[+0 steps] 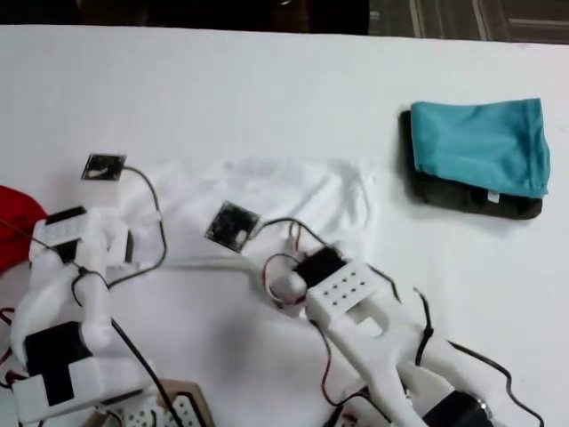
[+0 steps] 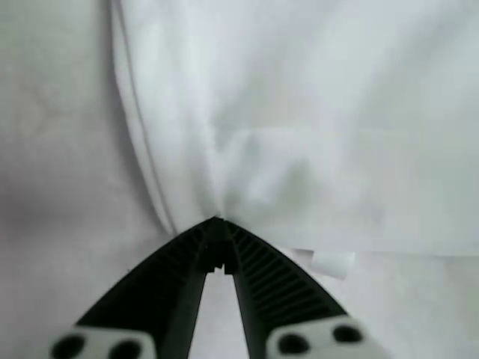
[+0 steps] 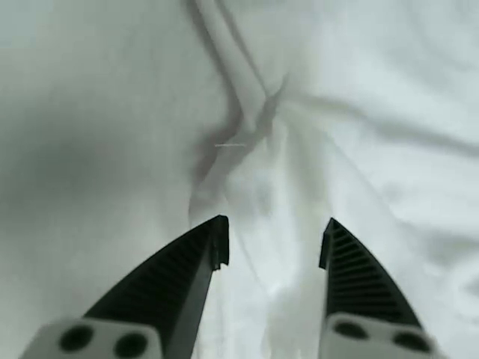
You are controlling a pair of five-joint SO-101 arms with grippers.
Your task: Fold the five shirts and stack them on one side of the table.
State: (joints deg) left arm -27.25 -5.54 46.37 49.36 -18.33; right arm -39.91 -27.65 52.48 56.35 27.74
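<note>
A white shirt lies spread on the white table, hard to tell from it. In the left wrist view my left gripper is shut on a folded edge of the white shirt, and the cloth bunches into its tips. My right gripper hangs open just above the white shirt, beside a creased seam, with only cloth between its fingers. At the right of the table a folded teal shirt rests on a folded dark shirt.
A red shirt pokes in at the left edge, behind the left arm. The right arm stretches in from the bottom right. Cables loop over the near part of the table, and its far edge runs along the top.
</note>
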